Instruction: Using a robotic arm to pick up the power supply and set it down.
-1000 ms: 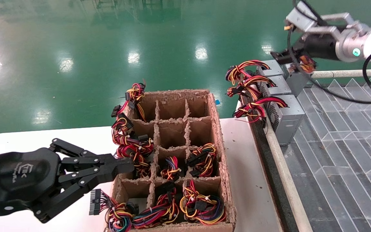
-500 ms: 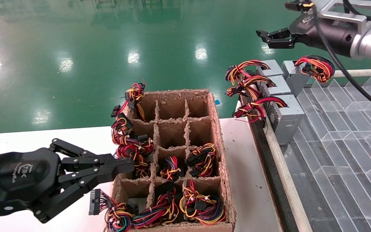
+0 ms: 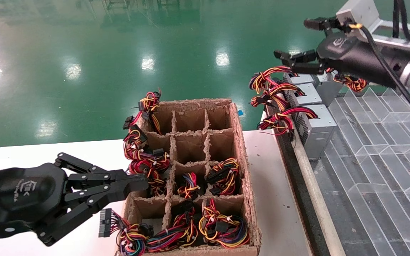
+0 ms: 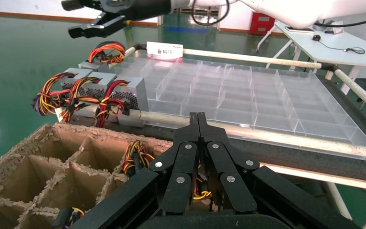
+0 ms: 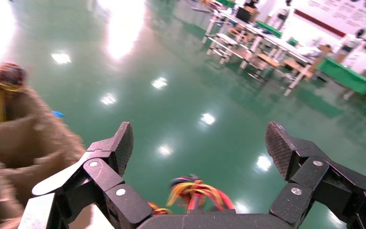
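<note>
Right pincer (image 3: 290, 58) raised, fingers spread, above power supply (image 3: 327, 87) at tray's (image 3: 386, 149) far edge, left pincer (image 3: 139, 185) closed.

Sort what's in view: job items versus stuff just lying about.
Job:
- right gripper, open, above the conveyor
- power supply, the far one set apart

Lying about:
- three other supplies
- cardboard box of wire bundles
- left gripper, parked by the box
</note>
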Action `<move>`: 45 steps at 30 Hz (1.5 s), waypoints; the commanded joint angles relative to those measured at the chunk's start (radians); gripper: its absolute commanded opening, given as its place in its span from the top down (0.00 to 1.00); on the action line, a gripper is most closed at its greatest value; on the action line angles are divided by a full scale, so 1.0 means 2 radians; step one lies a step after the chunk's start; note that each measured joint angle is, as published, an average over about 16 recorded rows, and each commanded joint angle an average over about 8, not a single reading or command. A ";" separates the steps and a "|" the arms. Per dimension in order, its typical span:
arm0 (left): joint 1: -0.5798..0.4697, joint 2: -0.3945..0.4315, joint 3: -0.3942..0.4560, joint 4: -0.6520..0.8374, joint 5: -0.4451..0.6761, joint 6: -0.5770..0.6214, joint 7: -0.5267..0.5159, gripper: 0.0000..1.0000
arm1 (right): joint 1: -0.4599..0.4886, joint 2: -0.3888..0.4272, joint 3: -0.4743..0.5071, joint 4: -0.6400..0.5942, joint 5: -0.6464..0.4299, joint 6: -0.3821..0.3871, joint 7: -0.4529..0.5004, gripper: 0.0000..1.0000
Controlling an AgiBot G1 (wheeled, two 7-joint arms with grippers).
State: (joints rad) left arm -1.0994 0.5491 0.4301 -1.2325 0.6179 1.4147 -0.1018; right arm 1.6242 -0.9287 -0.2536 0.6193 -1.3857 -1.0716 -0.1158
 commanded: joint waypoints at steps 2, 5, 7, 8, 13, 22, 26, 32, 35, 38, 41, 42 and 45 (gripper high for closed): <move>0.000 0.000 0.000 0.000 0.000 0.000 0.000 0.00 | -0.020 0.012 -0.001 0.024 0.024 -0.015 0.011 0.00; 0.000 0.000 0.000 0.000 0.000 0.000 0.000 0.00 | -0.040 0.023 -0.002 0.048 0.048 -0.031 0.022 0.00; 0.000 0.000 0.000 0.000 0.000 0.000 0.000 0.00 | -0.053 0.031 -0.003 0.064 0.064 -0.041 0.029 0.00; 0.000 0.000 0.000 0.000 0.000 0.000 0.000 0.00 | -0.060 0.035 -0.003 0.073 0.072 -0.046 0.033 0.00; 0.000 0.000 0.000 0.000 0.000 0.000 0.000 0.00 | -0.093 0.054 -0.004 0.113 0.111 -0.072 0.051 0.00; 0.000 0.000 0.000 0.000 0.000 0.000 0.000 0.00 | -0.153 0.089 -0.007 0.186 0.183 -0.118 0.085 0.00; 0.000 0.000 0.000 0.000 0.000 0.000 0.000 0.00 | -0.180 0.104 -0.009 0.218 0.215 -0.139 0.099 0.00; 0.000 0.000 0.000 0.000 0.000 0.000 0.000 0.00 | -0.221 0.127 -0.010 0.267 0.263 -0.170 0.122 0.00; 0.000 0.000 0.000 0.000 0.000 0.000 0.000 0.00 | -0.241 0.139 -0.011 0.291 0.287 -0.186 0.133 0.00; 0.000 0.000 0.000 0.000 0.000 0.000 0.000 0.00 | -0.259 0.149 -0.012 0.313 0.308 -0.200 0.143 0.00; 0.000 0.000 0.000 0.000 0.000 0.000 0.000 0.00 | -0.274 0.158 -0.013 0.332 0.327 -0.212 0.151 0.00; 0.000 0.000 0.000 0.000 0.000 0.000 0.000 0.00 | -0.278 0.160 -0.013 0.336 0.332 -0.214 0.152 0.00; 0.000 0.000 0.000 0.000 0.000 0.000 0.000 0.00 | -0.284 0.164 -0.013 0.344 0.339 -0.219 0.155 0.00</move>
State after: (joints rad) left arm -1.0993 0.5490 0.4301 -1.2323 0.6179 1.4145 -0.1018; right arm 1.0653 -0.6060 -0.2794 1.2954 -0.7182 -1.5027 0.1896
